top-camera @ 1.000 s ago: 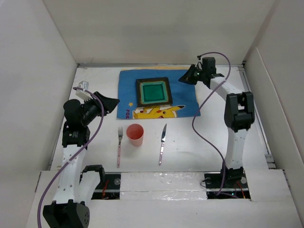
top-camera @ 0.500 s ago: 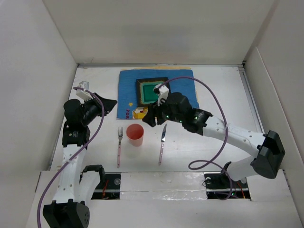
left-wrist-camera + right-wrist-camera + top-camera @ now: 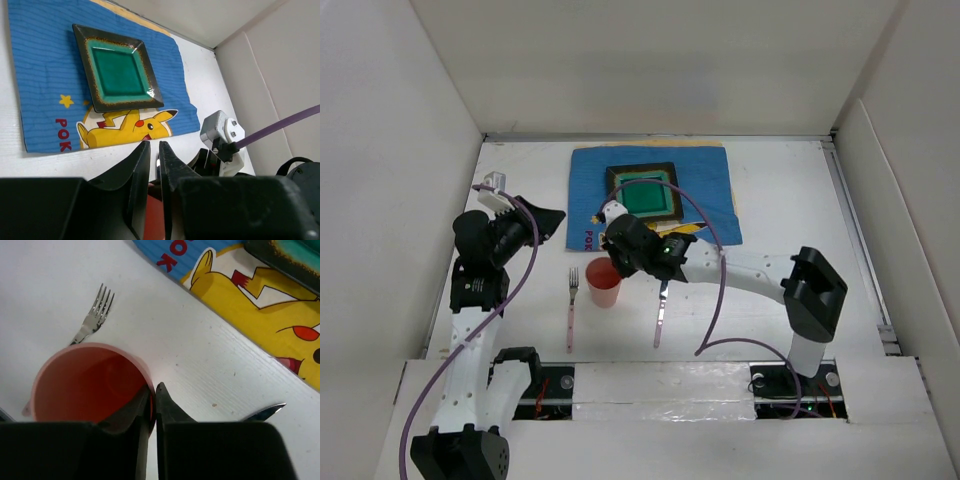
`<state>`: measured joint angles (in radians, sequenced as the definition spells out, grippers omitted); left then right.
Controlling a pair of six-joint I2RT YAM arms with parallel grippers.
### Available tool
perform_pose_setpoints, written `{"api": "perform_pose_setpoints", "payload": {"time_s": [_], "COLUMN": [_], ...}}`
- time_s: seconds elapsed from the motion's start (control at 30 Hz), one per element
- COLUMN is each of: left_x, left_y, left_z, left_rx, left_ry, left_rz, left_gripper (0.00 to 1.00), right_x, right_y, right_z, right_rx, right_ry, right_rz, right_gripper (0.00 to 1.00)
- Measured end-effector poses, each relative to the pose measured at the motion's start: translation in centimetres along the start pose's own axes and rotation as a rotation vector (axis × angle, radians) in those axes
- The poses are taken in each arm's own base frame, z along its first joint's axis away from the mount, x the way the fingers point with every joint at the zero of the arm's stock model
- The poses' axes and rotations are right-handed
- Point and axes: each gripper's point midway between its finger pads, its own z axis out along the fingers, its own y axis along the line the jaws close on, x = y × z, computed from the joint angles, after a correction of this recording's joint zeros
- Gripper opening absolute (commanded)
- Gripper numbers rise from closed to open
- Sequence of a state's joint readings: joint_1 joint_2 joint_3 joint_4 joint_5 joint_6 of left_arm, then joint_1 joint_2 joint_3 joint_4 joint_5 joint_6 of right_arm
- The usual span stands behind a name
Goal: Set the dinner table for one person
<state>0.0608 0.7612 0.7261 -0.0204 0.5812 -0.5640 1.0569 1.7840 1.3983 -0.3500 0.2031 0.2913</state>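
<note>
1. Two arms are sharing this job. My left gripper (image 3: 154, 145) is hanging over the left side of the dinner table (image 3: 780, 190). Its fingers are drawn almost together with only a sliver of gap and nothing between them, so it is carrying no part of the setting.
2. Just right of it, the fork (image 3: 571, 305) is lying flat toward the near edge, tines pointing at the far edge, well off the mat.
3. The pink cup (image 3: 604, 285) is standing upright between fork and knife. My right gripper (image 3: 152, 387) is gripping its rim, one finger inside and one outside, pinched down to the wall as far as I can judge.
4. The knife (image 3: 662, 300) is lying just right of the cup, roughly parallel to the fork, its tip near the mat's near edge.
5. Toward the far edge, the blue cartoon mat (image 3: 710, 195) is lying flat with the green square plate (image 3: 645, 193) sitting on its middle. I am counting that part as done.
6. I am judging the task as about a third along. Mat and plate are looking placed, while cup, fork and knife are waiting in a row by the near edge, none beside the plate. The cup is the piece in hand; after it, I am expecting the fork to need a place left of the plate and the knife one on its right.
</note>
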Motion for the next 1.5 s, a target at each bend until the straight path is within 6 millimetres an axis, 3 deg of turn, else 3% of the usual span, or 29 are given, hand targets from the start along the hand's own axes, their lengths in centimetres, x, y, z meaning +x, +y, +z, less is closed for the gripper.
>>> {"api": "perform_pose_setpoints", "payload": {"time_s": [0.1, 0.17, 0.27, 0.37, 0.53, 0.63, 0.7, 0.77, 0.93, 1.07, 1.5], "left_x": [0.0, 0.0, 0.0, 0.0, 0.2, 0.3, 0.4, 0.5, 0.7, 0.8, 0.8], "left_y": [0.0, 0.0, 0.0, -0.1, -0.3, -0.4, -0.5, -0.5, -0.5, -0.5, -0.6], "left_z": [0.0, 0.0, 0.0, 0.0, -0.1, -0.1, 0.0, 0.0, 0.2, 0.4, 0.5], "left_rx": [0.001, 0.001, 0.002, 0.005, 0.018, 0.026, 0.030, 0.035, 0.043, 0.050, 0.054], "left_ry": [0.000, 0.000, 0.001, 0.003, 0.012, 0.018, 0.025, 0.032, 0.045, 0.053, 0.054], "left_rz": [0.000, 0.000, -0.001, 0.000, -0.001, -0.002, -0.004, -0.005, -0.012, -0.017, -0.018], "left_gripper": [0.13, 0.13, 0.14, 0.14, 0.16, 0.17, 0.17, 0.17, 0.17, 0.17, 0.17], "right_x": [-0.2, -1.4, -5.0, -10.9, -20.1, -21.8, -21.2, -19.5, -13.2, -10.5, -10.6], "right_y": [-0.3, -1.4, -4.2, -11.2, -28.2, -36.3, -40.1, -42.4, -44.4, -44.6, -45.2], "right_z": [0.2, -0.4, -1.7, -3.4, -8.0, -8.6, -7.3, -5.2, 0.5, 2.6, 2.8], "right_rx": [0.034, 0.064, 0.092, 0.182, 0.420, 0.528, 0.567, 0.581, 0.560, 0.547, 0.552], "right_ry": [-0.007, -0.038, -0.107, -0.217, -0.417, -0.453, -0.425, -0.370, -0.174, -0.096, -0.115], "right_rz": [0.007, 0.021, 0.077, 0.174, 0.343, 0.406, 0.433, 0.455, 0.498, 0.516, 0.523], "right_gripper": [0.00, 0.00, 0.00, 0.00, 0.00, 0.00, 0.00, 0.00, 0.00, 0.00, 0.00]}}
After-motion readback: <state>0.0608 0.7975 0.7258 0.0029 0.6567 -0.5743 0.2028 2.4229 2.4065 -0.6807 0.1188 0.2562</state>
